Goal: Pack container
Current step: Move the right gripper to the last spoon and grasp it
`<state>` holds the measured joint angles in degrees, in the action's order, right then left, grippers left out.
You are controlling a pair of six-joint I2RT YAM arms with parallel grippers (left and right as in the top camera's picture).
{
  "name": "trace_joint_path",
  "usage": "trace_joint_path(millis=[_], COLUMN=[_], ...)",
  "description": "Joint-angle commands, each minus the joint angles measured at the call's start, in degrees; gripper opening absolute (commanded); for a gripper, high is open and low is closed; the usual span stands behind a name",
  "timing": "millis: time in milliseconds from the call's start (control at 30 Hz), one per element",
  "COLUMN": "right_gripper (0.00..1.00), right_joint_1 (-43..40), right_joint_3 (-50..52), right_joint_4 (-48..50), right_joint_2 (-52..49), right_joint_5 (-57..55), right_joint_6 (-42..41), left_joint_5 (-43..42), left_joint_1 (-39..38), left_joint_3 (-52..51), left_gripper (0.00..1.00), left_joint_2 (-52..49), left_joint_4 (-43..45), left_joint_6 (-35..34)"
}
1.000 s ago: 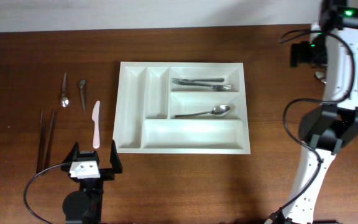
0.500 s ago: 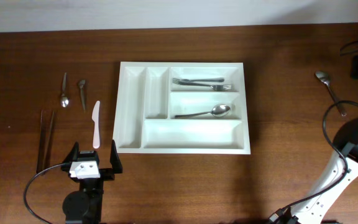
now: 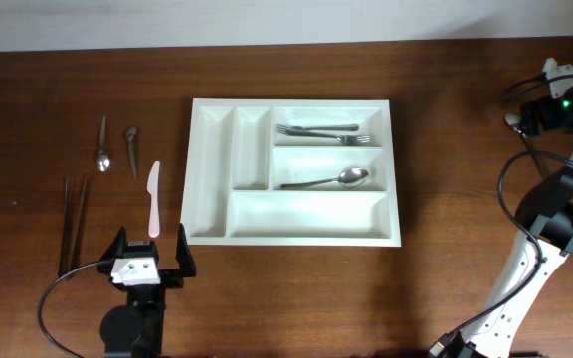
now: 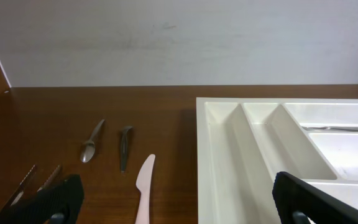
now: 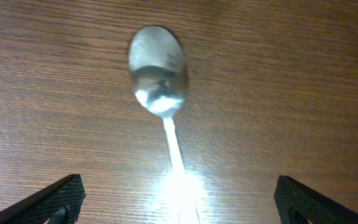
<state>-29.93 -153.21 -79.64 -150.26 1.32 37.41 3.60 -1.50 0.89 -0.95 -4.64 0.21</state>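
While the right end effector (image 5: pixel 179 204) hangs over a spoon (image 5: pixel 157 70) at the far right of the surface (image 3: pixel 446 288), jaws spread wide and gripping nothing, the left end effector (image 3: pixel 151 249) sits equally wide and empty at front left. The container (image 3: pixel 306 215) lies mid-surface, holding two forks (image 3: pixel 316 128) and a second spoon (image 3: pixel 331 180) in separate wide compartments.

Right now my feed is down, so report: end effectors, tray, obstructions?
Left end effector open, by pink knife. Right end effector open, above loose spoon, far right. Tray holds two forks, one spoon. Nothing over tray.
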Motion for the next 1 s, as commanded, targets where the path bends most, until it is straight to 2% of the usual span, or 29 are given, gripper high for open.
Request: trace_joint_path(millis=[0, 600, 967], right_gripper=[0.98, 0.99, 0.99], right_joint_1=[0.0, 0.0, 0.0], right_joint_3=[0.0, 1.1, 7.9], right_joint_4=[-0.4, -1.0, 1.4], right_joint_2=[-2.1, -3.9, -3.9], right_joint_5=[-0.9, -1.2, -2.6], right_joint_6=[1.4, 1.2, 1.2], left_joint_5=[-0.4, -0.4, -0.4], left_joint_1=[-0.2, -0.2, -0.2], left_joint_3=[-0.3, -0.3, -0.3], left_gripper=[0.99, 0.99, 0.99], left_joint_2=[0.3, 0.3, 0.3], left_joint_4=[0.0, 0.0, 0.0], left_joint_6=[0.7, 0.7, 0.7])
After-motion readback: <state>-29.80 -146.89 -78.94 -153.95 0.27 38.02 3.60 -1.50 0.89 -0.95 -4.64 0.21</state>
